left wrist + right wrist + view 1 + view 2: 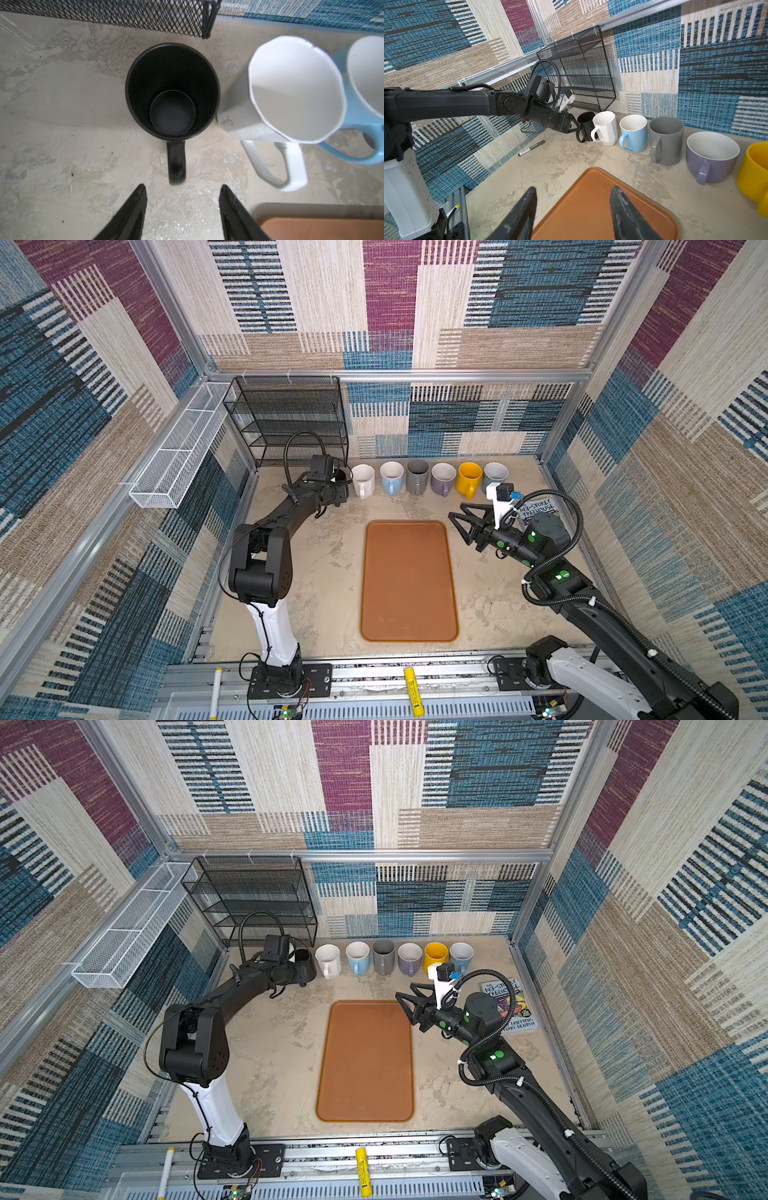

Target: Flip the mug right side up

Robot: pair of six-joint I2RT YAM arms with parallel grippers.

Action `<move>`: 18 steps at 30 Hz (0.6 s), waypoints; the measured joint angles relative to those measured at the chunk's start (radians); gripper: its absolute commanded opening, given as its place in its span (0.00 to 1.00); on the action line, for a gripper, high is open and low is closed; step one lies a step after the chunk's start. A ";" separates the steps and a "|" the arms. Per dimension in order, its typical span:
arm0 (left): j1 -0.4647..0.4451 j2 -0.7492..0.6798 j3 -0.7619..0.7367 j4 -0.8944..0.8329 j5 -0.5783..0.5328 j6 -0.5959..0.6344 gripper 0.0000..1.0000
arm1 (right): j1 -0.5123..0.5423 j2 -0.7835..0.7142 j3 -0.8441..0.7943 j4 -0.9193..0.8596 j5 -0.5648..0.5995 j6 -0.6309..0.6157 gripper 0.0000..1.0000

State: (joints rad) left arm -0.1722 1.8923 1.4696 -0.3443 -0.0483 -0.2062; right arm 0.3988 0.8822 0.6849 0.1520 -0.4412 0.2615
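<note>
The left claw [182,187] gapes open and empty, the black mug [172,91] just ahead of its tips, handle pointing back between them. Only the left wrist view looks down into it: upright, mouth up, matte black inside. Well to the right, the right claw [574,189] hangs open, empty.

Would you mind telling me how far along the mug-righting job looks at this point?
Done: the black mug stands rim-up beside the white mug. In hand: nothing; the left claw is open just short of its handle, and the right claw hangs open near the tray. Left: apparently only backing both claws away.
</note>
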 measured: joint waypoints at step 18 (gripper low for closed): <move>0.000 -0.241 -0.089 -0.014 0.001 0.027 1.00 | -0.001 -0.051 0.006 -0.062 0.106 0.004 0.99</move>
State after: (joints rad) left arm -0.1722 1.6508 1.3808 -0.3580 -0.0471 -0.1795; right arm 0.3977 0.8314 0.6907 0.0902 -0.3355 0.2653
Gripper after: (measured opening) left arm 0.999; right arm 0.996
